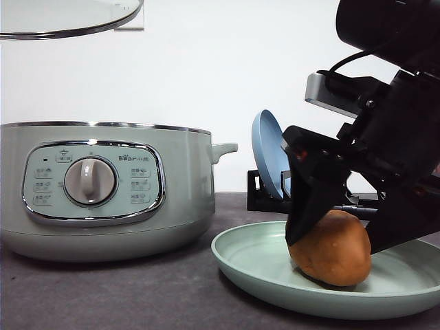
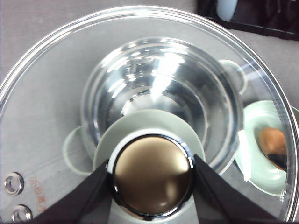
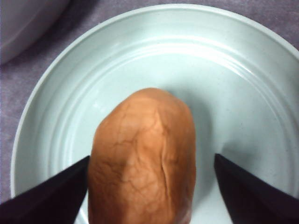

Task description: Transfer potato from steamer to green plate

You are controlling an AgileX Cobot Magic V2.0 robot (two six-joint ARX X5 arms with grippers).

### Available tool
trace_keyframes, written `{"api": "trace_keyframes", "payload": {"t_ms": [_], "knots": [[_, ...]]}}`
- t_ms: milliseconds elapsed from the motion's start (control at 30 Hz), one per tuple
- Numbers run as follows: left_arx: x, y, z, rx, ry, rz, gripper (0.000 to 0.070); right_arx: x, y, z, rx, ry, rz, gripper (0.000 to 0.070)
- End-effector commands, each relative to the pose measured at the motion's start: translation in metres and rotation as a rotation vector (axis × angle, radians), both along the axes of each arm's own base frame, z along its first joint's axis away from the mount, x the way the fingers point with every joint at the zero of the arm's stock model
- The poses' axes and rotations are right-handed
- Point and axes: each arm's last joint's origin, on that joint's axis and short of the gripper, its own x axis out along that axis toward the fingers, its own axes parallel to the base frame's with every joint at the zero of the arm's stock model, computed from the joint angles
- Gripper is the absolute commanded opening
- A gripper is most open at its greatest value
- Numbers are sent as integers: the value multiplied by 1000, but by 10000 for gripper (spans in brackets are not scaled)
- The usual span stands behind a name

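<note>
Dark tabletop: potato (image 1: 335,249) on green plate (image 1: 254,265) (upright, seemingly), right tool (image 3: 152,186) spread wide around it.

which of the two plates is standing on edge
The blue plate, propped upright in the black rack behind. The green plate lies flat on the table with the potato resting in it.

Steamer (image 1: 103,192) mouth is uncovered w/ the glass lid (image 1: 69,17) held high above it, so open room between lid & rim. The blue plate (image 1: 270,155) upright in its rack just behind the green plate (image 1: 261,265) blocks the back; potato (image 1: 333,247) sits on the plate between the right gripper (image 1: 330,227) fingers, w/ a gap on one side in the right wrist view.
</note>
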Motion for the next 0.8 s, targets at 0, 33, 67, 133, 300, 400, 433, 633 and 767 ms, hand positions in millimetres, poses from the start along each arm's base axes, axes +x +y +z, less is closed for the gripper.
{"api": "trace_keyframes", "payload": {"t_ms": [0, 33, 67, 133, 300, 400, 433, 633, 767], "knots": [[2, -4, 9, -16, -66, -30, 0, -1, 3, -1, 5, 3, 1, 579], [3, -6, 8, -15, -61, -38, 0, -1, 3, 0, 7, -1, 2, 589], [5, -8, 7, -14, -55, -45, 0, -1, 2, 1, 9, -6, 0, 599], [9, -12, 4, -10, -41, -58, 0, -1, 1, 6, 16, -25, -8, 606], [25, -24, -6, 4, -2, -86, 0, 0, -5, 33, 39, -117, -33, 607], [39, -32, -14, 9, 14, -97, 0, -3, -10, 55, 62, -178, -31, 607], [43, -34, -16, 11, 19, -100, 0, -4, -12, 62, 69, -194, -30, 607], [71, -50, -36, 28, 60, -122, 0, -17, -26, 100, 96, -304, -34, 606], [87, -60, -49, 37, 78, -136, 0, -27, -34, 117, 102, -371, -48, 606]]}}
